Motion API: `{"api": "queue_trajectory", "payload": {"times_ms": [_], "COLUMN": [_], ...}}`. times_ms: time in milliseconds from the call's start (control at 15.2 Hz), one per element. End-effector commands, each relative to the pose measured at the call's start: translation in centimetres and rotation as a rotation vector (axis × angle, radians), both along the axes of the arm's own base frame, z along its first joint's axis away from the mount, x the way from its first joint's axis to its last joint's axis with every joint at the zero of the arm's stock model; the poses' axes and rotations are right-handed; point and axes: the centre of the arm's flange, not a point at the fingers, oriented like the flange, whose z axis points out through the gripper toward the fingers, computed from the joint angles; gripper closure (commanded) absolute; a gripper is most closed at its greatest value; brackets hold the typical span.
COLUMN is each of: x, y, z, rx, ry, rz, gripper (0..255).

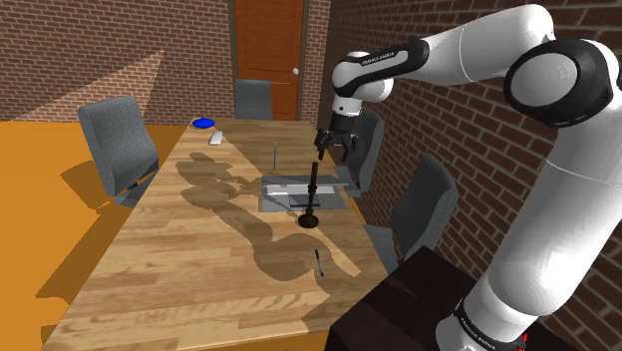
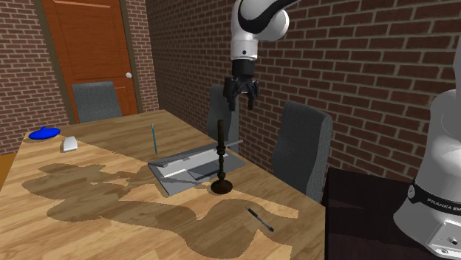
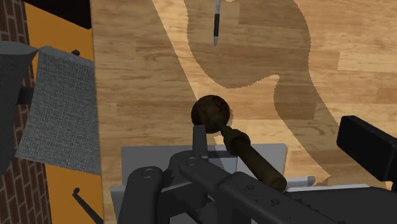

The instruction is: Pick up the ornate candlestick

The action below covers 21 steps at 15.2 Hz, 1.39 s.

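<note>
1. Overhead, the end effector (image 2: 241, 103) hangs with its fingers apart, gripping nothing.
2. Just below it, the dark candlestick (image 2: 221, 159) stands upright and untouched on the wooden worktop (image 2: 89, 221), its round base just beside a flat grey tray (image 2: 185, 166).
3. A pen (image 2: 260, 219) lies apart from the candlestick. A blue dish (image 2: 44, 134) sits at the worktop's far end, and grey chairs (image 2: 303, 148) stand alongside.

You'll find the candlestick (image 3: 248, 153) dark, mottled brown, dull like tarnished metal; the table (image 1: 169, 279) is planked wood, clear-grained, with a soft sheen; the chair (image 3: 63, 108) wears grey woven cloth; the brick wall (image 2: 369, 59) looks rough; the arm (image 1: 468, 55) is glossy white.
</note>
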Motion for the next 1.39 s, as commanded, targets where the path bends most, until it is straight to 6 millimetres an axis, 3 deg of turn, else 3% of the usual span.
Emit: {"api": "queue_trajectory", "payload": {"times_ms": [0,660,1188,1320], "x": [1.9,10.9,11.0,11.0], "y": [-0.5,-2.6,-2.6,-2.6], "z": [-2.0,-13.4,-17.6,-17.6], "rx": [0.022,0.130,0.132,0.132], "ry": [0.025,0.141,0.143,0.143], "rz": [-0.020,-0.119,-0.120,-0.120], "gripper": [0,0,0,0]}}
